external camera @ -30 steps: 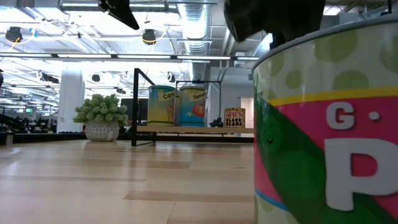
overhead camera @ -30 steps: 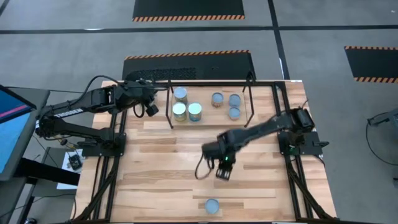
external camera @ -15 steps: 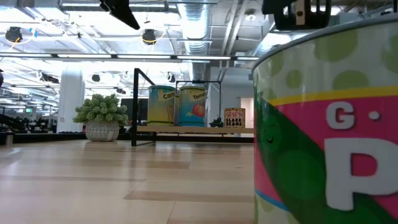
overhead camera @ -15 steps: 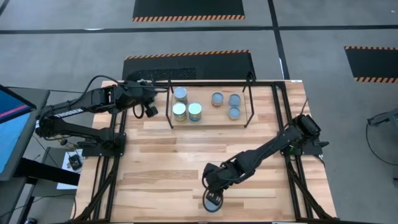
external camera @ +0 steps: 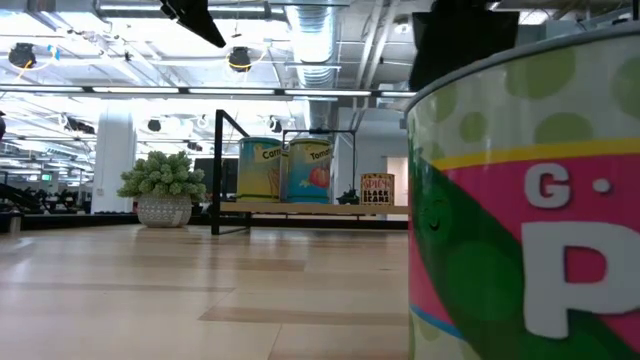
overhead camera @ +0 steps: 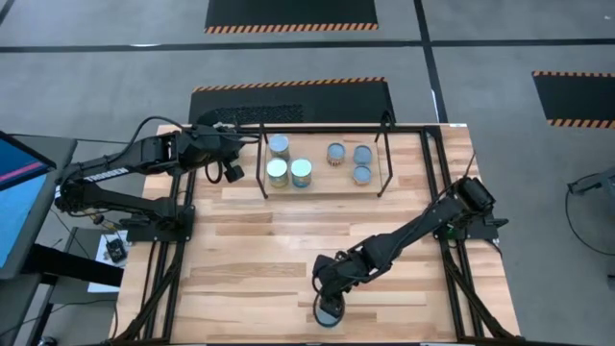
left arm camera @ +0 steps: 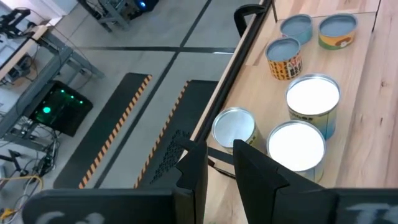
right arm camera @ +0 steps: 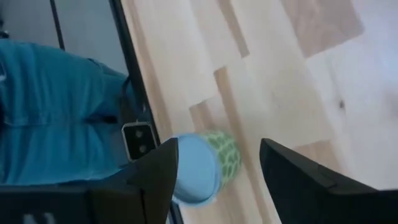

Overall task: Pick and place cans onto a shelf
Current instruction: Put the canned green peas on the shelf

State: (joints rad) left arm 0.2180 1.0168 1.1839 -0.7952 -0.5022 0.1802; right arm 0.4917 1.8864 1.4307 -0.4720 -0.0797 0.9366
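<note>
A lone can (overhead camera: 329, 315) with a bluish top and a green-spotted label stands near the table's near edge. It fills the right of the low view (external camera: 520, 220). My right gripper (overhead camera: 329, 304) hangs open just above it, slanting down. In the right wrist view the can (right arm camera: 208, 165) lies beyond and between the two fingers, untouched. Several cans (overhead camera: 301, 172) stand on the shelf (overhead camera: 327, 185) at the far side. My left gripper (left arm camera: 219, 177) waits beside the shelf's left end (overhead camera: 231, 171), with a narrow gap between its fingers and nothing in it.
A potted plant (external camera: 162, 190) stands to the left of the shelf in the low view. The black frame (overhead camera: 447, 240) edges the table. A person's blue trouser leg (right arm camera: 56, 118) shows beyond the near edge. Bare wood (overhead camera: 259, 250) lies between shelf and lone can.
My right gripper has swung from the table's middle toward the near edge and a little left. It has tipped further down and now hangs over the lone can. Most of the move came early, and it has since nearly stopped. The can has not moved.
</note>
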